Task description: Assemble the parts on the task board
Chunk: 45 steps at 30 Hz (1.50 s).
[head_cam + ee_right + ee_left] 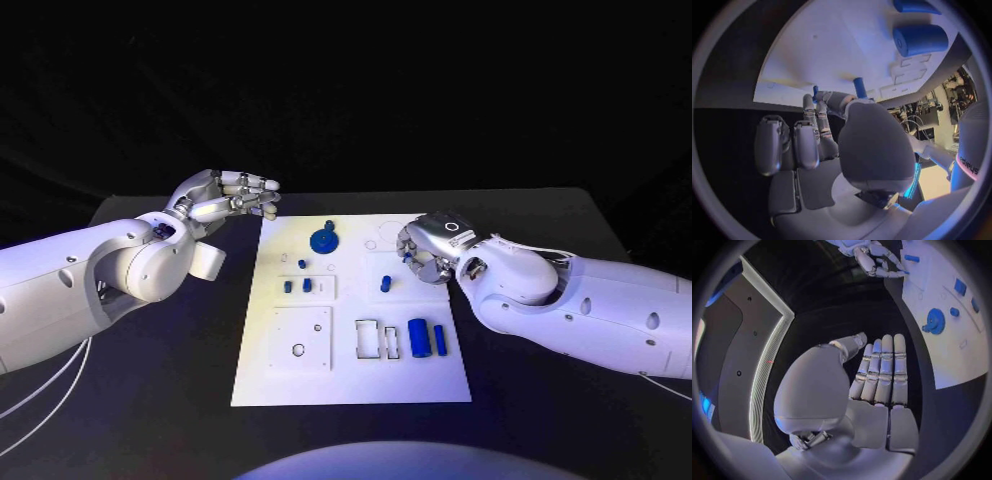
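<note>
The white task board (353, 380) lies in the middle of the black table (144, 400), with bare table showing along both its long sides and past its near edge. The left hand (231, 195) sits off the board's far left corner, over the table and clear of the plate; its fingers (882, 370) lie straight and side by side, holding nothing. The right hand (428, 247) is over the board's right edge, fingers curled down toward a small blue peg (385, 283) standing near the middle; from the wrist view the fingertips can be seen pinching another small blue piece, apart from that peg (859, 86). A blue gear (325, 240) sits near the far edge, between the two hands. Two small blue pieces (297, 286) stand in the left block, and a blue cylinder (418, 337) with a thinner blue bar (440, 340) lies beside the slotted frames (378, 340) under the right forearm.
</note>
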{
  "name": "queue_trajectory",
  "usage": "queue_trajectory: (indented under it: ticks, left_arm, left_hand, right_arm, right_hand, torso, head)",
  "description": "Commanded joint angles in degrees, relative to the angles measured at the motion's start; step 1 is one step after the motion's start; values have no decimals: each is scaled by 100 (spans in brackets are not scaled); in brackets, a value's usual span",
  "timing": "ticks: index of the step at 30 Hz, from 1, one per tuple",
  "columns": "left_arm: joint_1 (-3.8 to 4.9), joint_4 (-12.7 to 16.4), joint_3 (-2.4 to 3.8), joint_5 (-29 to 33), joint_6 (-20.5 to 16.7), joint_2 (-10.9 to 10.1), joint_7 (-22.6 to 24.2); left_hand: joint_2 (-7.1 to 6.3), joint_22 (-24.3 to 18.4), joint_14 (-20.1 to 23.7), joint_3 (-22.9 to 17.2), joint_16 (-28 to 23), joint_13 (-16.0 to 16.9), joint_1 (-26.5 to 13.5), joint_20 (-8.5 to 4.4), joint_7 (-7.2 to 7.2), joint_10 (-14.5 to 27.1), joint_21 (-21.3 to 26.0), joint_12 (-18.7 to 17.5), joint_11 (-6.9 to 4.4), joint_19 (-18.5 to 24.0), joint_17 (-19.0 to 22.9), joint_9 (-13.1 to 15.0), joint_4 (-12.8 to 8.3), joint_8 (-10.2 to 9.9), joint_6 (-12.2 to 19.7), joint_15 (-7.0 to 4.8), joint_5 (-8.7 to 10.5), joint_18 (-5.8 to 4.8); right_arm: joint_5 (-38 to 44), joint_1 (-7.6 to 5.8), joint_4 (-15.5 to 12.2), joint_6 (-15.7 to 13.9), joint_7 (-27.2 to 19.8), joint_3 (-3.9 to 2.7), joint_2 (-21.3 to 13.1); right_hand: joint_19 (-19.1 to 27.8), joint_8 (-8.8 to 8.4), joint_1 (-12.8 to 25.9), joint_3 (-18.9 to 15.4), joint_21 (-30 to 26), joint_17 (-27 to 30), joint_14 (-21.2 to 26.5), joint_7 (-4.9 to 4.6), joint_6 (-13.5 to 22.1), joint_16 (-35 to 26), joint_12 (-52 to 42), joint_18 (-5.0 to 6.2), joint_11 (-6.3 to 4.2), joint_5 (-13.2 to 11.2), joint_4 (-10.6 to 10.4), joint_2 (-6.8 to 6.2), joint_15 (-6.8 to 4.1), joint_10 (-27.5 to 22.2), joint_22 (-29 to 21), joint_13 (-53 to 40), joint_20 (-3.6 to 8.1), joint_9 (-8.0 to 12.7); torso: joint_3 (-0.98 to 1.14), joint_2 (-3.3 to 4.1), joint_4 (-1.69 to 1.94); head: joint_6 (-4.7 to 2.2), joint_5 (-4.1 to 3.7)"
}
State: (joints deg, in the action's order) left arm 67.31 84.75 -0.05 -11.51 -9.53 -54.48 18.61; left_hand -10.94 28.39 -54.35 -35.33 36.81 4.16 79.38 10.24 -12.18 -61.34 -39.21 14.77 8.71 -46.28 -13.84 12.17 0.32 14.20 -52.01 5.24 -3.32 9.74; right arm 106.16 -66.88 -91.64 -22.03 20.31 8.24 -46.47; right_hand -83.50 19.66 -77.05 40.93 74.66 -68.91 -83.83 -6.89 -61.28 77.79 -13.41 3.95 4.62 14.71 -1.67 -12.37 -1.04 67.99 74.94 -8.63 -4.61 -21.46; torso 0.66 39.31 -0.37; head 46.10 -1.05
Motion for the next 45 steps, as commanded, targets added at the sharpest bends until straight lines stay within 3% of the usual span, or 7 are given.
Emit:
queue_trajectory:
  ticks: [1, 14, 22, 25, 33, 40, 45]
  left_arm:
    - [3, 5, 4, -16, 96, 8, 15]
    - [0, -25, 4, -19, 118, 30, 20]
    - [-2, -96, 3, -19, 149, 99, 28]
    - [-3, -159, 3, -19, 182, 149, 26]
    - [-5, -324, 1, -13, 226, 277, 47]
    - [-4, -421, 1, -8, 256, 402, 71]
    - [-3, -461, 2, -7, 273, 476, 71]
  left_hand:
    - [2, -5, 39, 40, -37, 10, -45, 49, -8, 42, 31, -33, -17, 2, -5, -5, -5, -40, 29, 21, 19, 47]
    - [1, -9, 47, 41, -37, 11, -37, 52, -11, 48, 41, -33, -14, 0, -12, -7, -12, -41, 35, 23, 20, 48]
    - [1, -9, 47, 41, -37, 11, -37, 52, -11, 48, 41, -33, -14, 0, -12, -7, -12, -41, 35, 23, 20, 48]
    - [5, -13, 50, 42, -35, 13, -36, 54, -12, 50, 47, -31, -13, -2, -18, -7, -12, -40, 35, 24, 20, 48]
    - [5, -13, 51, 43, -35, 14, -37, 54, -13, 51, 49, -31, -12, -2, -19, -7, -11, -40, 35, 25, 20, 48]
    - [11, -16, 53, 44, -33, 15, -37, 56, -13, 51, 53, -29, -12, -4, -24, -8, -10, -39, 35, 26, 20, 48]
    - [17, -17, 54, 43, -32, 17, -33, 56, -13, 51, 57, -26, -12, -6, -28, -8, -11, -38, 34, 26, 20, 49]
  right_arm:
    - [21, -18, -166, -296, 23, -19, -77]
    - [-212, -105, -871, -662, -91, -52, -260]
    - [-291, -81, -1134, -758, -216, -55, 57]
    - [-358, -46, -1140, -752, -289, -55, 207]
    - [-465, 234, -973, -677, -464, -44, 615]
    - [-483, 603, -738, -582, -596, -12, 964]
    - [-476, 732, -589, -511, -634, 2, 1075]
  right_hand:
    - [-59, 25, -2, -17, 38, -3, -182, 8, -27, -9, -22, -81, -175, 21, 19, -5, -44, 230, 1001, -3, 2, -9]
    - [-76, 28, -5, -22, 79, 4, -181, 11, -33, -12, -23, -90, -177, 21, 26, -16, -47, 233, 1015, -4, 5, -10]
    - [-73, 30, -8, -22, 69, 22, -179, 11, -37, -22, -23, -88, -179, 23, 30, -19, -49, 235, 1013, -5, 9, -11]
    - [-70, 29, -8, -22, 60, 28, -177, 11, -37, -26, -23, -86, -178, 23, 29, -18, -49, 235, 1010, -5, 9, -11]
    - [-59, 24, -8, -13, 29, 39, -175, 6, -30, -32, -18, -79, -175, 28, 22, -2, -50, 230, 1000, -4, 12, -8]
    - [-54, 15, -7, -3, 13, 41, -175, 1, -18, -33, -10, -77, -170, 31, 13, 14, -48, 219, 996, -2, 14, -4]
    - [-49, 12, -7, -1, -2, 47, -174, -1, -14, -36, -8, -74, -169, 31, 11, 19, -48, 215, 991, -2, 15, -3]
  torso:
    - [0, -1, -4]
    - [-5, -9, -9]
    - [-18, -17, 23]
    - [-28, -24, 31]
    - [-42, -44, 17]
    - [-55, -57, 17]
    - [-57, -60, 18]
  head:
    - [-3, 18]
    - [-24, 99]
    - [-46, 310]
    - [-15, 529]
    - [78, 789]
    - [142, 909]
    - [213, 1015]
